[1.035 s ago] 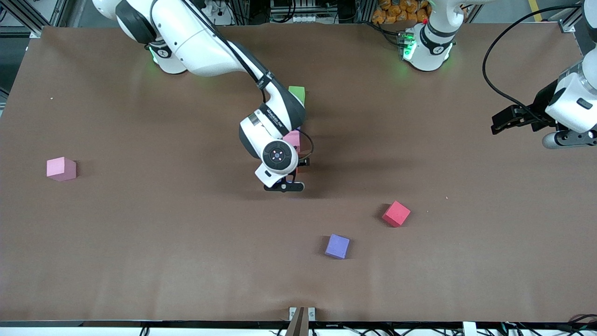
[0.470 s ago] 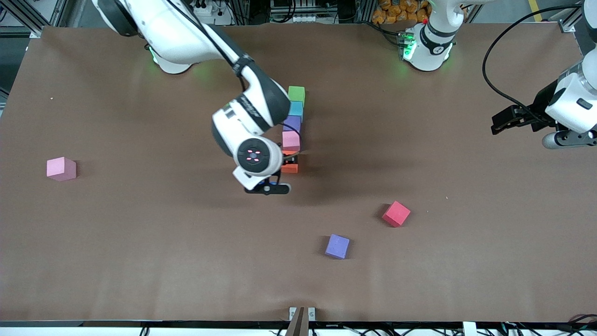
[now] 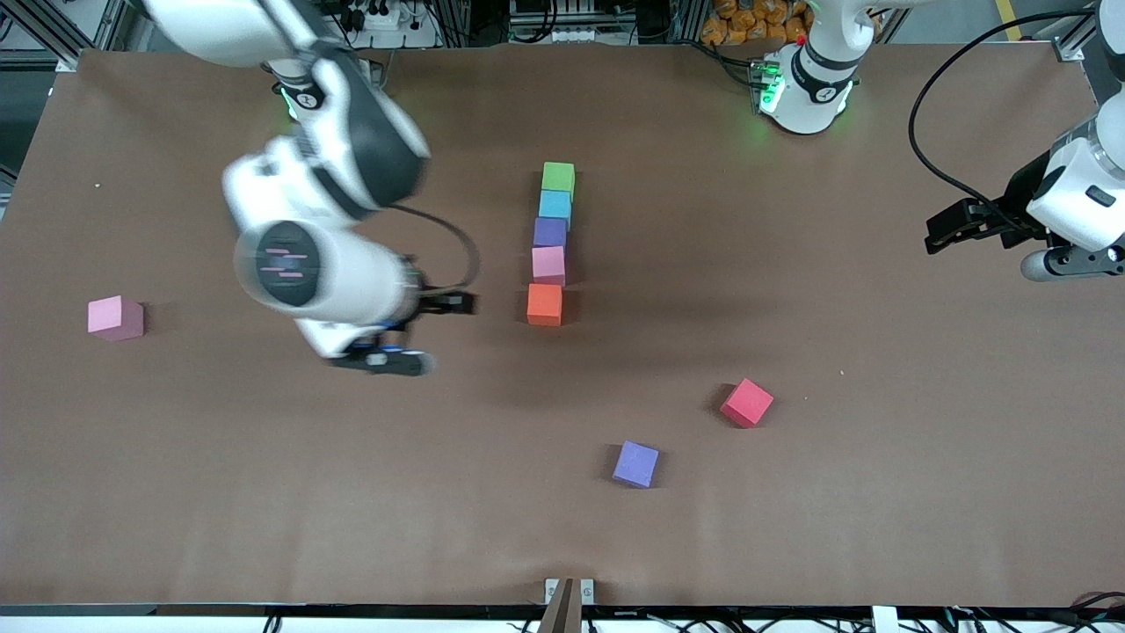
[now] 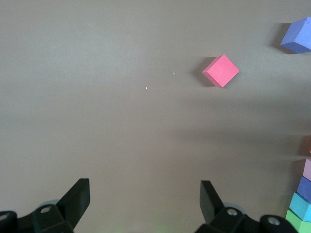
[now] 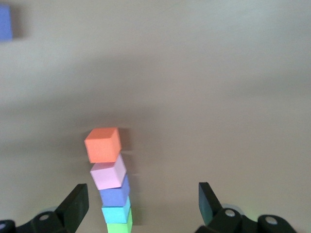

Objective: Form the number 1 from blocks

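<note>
Five blocks lie in a straight, touching row on the table: green (image 3: 557, 176) farthest from the front camera, then light blue (image 3: 555, 205), dark purple (image 3: 550, 232), pink (image 3: 548, 264) and orange (image 3: 544, 304) nearest. My right gripper (image 3: 450, 304) hangs open and empty beside the orange block, toward the right arm's end, apart from the row. Its wrist view shows the orange (image 5: 102, 144), pink (image 5: 109, 174), purple (image 5: 114, 194), light blue (image 5: 116, 212) and green (image 5: 119, 228) blocks below the open gripper (image 5: 143, 204). The left gripper (image 3: 945, 230) waits open over the left arm's end (image 4: 144, 201).
A red cube (image 3: 746, 403) and a lavender cube (image 3: 635, 463) lie nearer the front camera than the row; both show in the left wrist view (image 4: 221, 71), (image 4: 297, 35). A second pink cube (image 3: 115, 317) sits alone toward the right arm's end.
The right gripper let go of the orange block at the near end of the row, then swung away toward the right arm's end. The left arm stayed still.
</note>
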Action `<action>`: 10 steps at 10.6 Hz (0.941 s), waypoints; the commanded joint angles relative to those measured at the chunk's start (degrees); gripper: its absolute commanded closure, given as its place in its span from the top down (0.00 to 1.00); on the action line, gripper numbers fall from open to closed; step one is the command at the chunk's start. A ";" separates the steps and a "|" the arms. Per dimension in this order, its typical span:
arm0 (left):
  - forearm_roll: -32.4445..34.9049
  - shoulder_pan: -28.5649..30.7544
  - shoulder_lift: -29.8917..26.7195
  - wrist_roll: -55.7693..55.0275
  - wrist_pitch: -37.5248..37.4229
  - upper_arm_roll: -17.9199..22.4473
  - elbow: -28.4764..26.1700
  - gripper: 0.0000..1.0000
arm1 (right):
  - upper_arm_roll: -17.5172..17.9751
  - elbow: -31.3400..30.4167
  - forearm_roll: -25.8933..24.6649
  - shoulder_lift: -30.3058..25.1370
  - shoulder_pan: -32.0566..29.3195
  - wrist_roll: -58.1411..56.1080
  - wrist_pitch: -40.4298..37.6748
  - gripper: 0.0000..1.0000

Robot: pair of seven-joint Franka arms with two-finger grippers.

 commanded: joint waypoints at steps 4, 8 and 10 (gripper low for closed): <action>0.81 -0.08 0.19 0.75 0.36 -0.17 0.65 1.00 | 0.70 -10.71 -2.53 -17.89 -18.41 -6.25 -3.93 1.00; 0.81 -0.08 0.19 0.22 0.36 -0.17 0.56 1.00 | 0.70 -22.93 -10.81 -27.92 -24.66 -25.37 6.08 1.00; 0.72 -0.08 0.19 0.13 0.36 -0.25 0.56 1.00 | 0.78 -24.28 -10.02 -30.74 -25.47 -25.82 5.84 1.00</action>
